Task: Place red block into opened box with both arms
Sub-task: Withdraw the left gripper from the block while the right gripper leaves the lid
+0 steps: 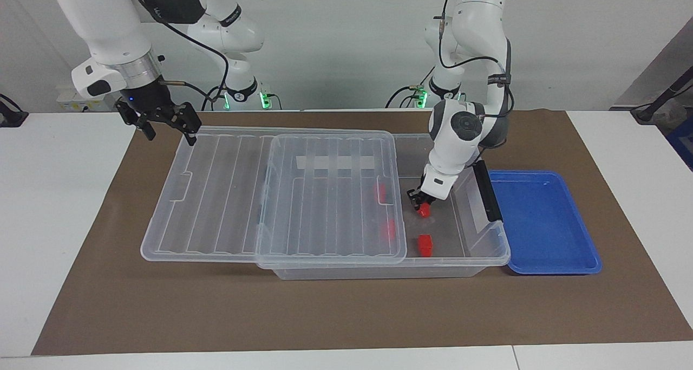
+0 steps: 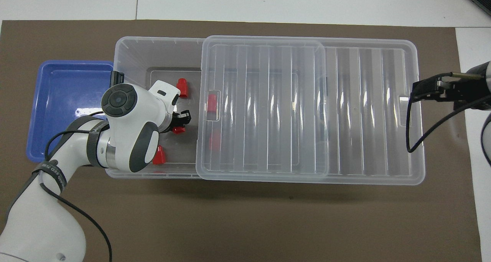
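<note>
The left arm bends down, its gripper [image 1: 419, 203] low with fingers near each other. The right arm holds its gripper [image 1: 162, 122] raised, fingers spread wide and pointing down

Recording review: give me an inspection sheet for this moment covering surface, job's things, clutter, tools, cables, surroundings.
Surface: white table under a brown mat.
Job's things: clear box, its lid slid toward the right arm's end; red block at the left tool; four more red blocks inside, two under the lid.
Clutter: empty blue tray beside the box.
Tools: left tool down in the box's open end at the block, grip unclear; right tool open, raised over the lid's end.
Cables: black cables along both arms.
Surroundings: plain wall, green lights at the arm bases.
</note>
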Controlling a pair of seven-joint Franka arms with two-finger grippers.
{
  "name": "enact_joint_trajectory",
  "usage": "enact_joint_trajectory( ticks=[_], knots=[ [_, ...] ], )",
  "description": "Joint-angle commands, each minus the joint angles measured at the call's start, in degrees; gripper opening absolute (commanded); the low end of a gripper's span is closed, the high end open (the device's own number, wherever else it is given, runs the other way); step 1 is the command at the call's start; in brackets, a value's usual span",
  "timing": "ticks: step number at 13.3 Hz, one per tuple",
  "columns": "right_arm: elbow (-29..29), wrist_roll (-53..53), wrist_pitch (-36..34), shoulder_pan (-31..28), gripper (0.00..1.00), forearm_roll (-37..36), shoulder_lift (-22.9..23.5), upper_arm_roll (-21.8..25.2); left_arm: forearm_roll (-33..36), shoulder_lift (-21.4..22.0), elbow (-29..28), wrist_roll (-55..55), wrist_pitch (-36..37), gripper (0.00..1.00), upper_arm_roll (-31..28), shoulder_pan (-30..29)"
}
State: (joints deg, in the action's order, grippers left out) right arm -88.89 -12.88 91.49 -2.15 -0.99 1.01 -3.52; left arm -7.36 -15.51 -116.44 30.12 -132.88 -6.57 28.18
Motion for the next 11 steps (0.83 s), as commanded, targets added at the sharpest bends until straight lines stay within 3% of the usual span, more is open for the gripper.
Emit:
enact_joint_trajectory(
  ticks=[1,4,7,8,9,10,11],
  knots=[
    [0.3,-0.7,-1.6,-0.7,1.00,-0.4,0.3,-0.2,2.0,1.4,5.2,-0.4,10.1,1.00,-1.3,0.1],
    [-0.5,-0.6,-1.7,-1.3,1.00,0.0,0.0,0.2,1.3,2.8,21.6,-1.3,32.6,1.00,-1.6,-4.5],
    [-1.2,-0.7,-1.1,-1.2,1.00,0.0,-0.2,0.3,2.1,5.5,27.5,-2.9,43.7,1.00,-1.8,-6.7],
    [-1.3,-0.7,-0.7,-1.4,0.89,0.0,-0.2,0.3,2.2,7.2,27.5,-7.2,44.1,1.00,-1.8,-8.9],
    [-1.3,-0.7,-0.2,-2.1,0.55,0.0,-0.2,0.3,3.1,9.3,27.1,-14.3,44.4,1.00,-1.7,-12.8],
    [-1.9,-0.7,0.6,-2.9,0.01,0.0,-0.2,0.3,3.6,11.4,26.5,-21.8,46.0,1.00,-1.7,-16.5],
    [-2.7,-0.8,1.4,-3.6,0.00,0.0,-0.3,0.4,3.6,12.9,26.4,-28.6,48.0,1.00,-1.8,-20.0]
  ],
)
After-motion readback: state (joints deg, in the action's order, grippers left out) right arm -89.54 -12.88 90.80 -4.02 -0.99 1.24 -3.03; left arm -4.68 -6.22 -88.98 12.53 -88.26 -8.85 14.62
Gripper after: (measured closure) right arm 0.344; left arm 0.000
